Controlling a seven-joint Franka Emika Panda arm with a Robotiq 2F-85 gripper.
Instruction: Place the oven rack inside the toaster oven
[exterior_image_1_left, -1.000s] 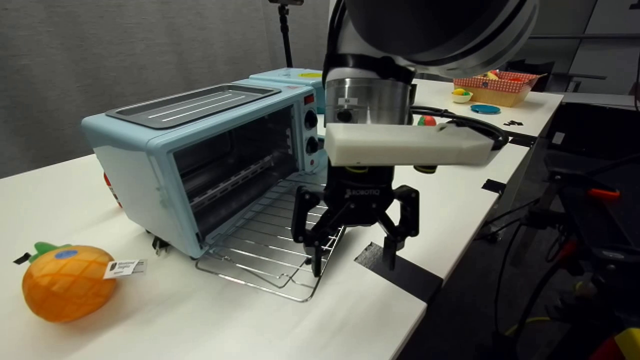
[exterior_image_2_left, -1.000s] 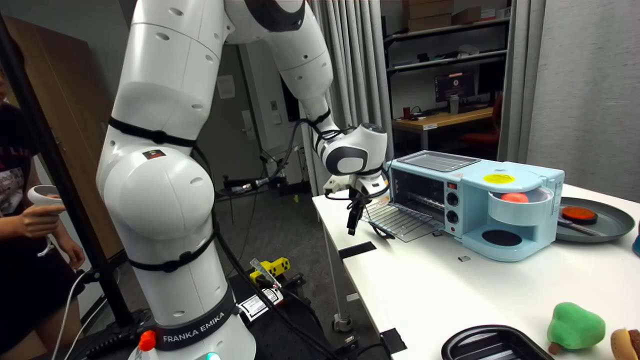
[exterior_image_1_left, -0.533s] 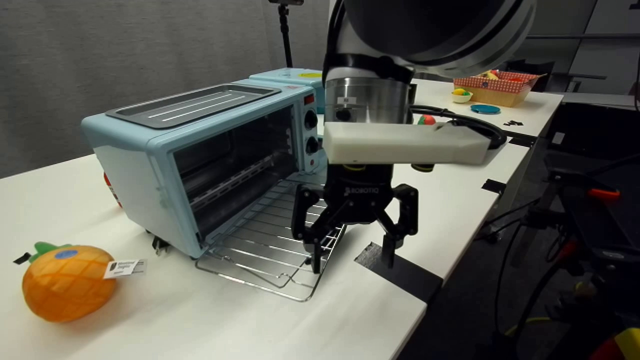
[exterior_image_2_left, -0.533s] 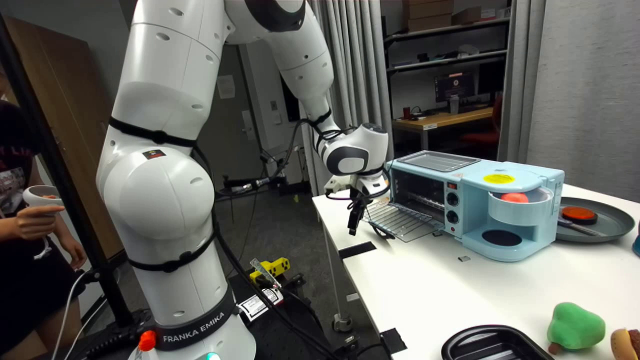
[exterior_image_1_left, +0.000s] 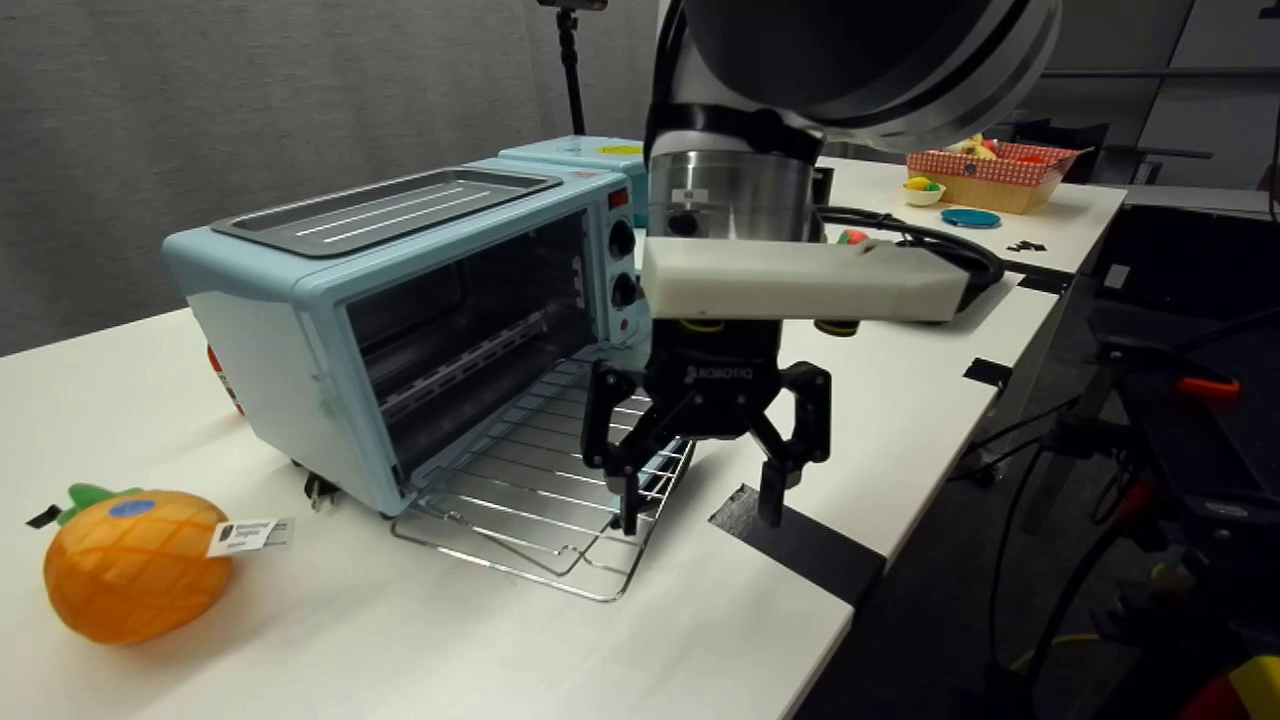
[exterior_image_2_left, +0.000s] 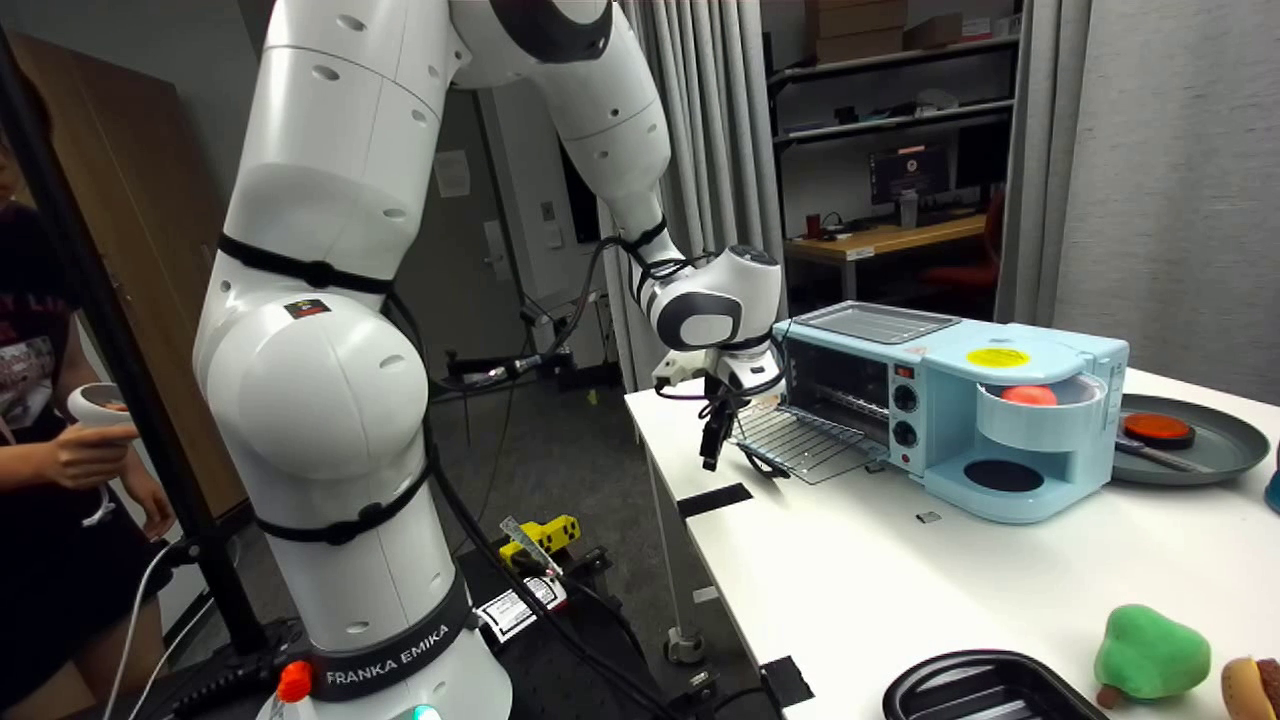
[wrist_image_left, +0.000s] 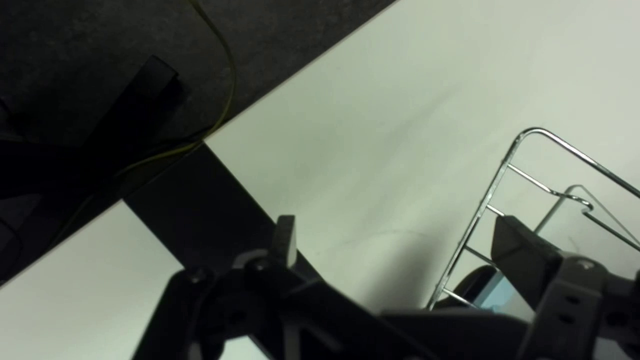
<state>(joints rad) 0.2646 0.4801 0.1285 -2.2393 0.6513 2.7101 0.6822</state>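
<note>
The toaster oven (exterior_image_1_left: 270, 350) is light blue with its door dropped open; it also shows in an exterior view (exterior_image_2_left: 945, 350). The silvery wire oven rack (exterior_image_1_left: 535, 475) lies on the lowered door in front of the opening, one corner jutting past the door; it also shows in the wrist view (wrist_image_left: 484, 206). My gripper (exterior_image_1_left: 700, 515) is wide open and empty, pointing down at the rack's outer edge. In the wrist view, that edge runs between the gripper's fingers (wrist_image_left: 400, 237): one over the rack, one over the table. Any height gap to the rack is hard to judge.
The door's black handle (exterior_image_2_left: 765, 463) shows under the rack. A grey tray (exterior_image_1_left: 390, 210) sits on the oven top. An orange plush pineapple (exterior_image_1_left: 140, 565) lies near the oven's side. Black tape (exterior_image_1_left: 800, 540) marks the table by its edge. A black tray (exterior_image_2_left: 985, 690) stands farther along.
My gripper has barely moved, staying open. The rack and the oven have not moved.
</note>
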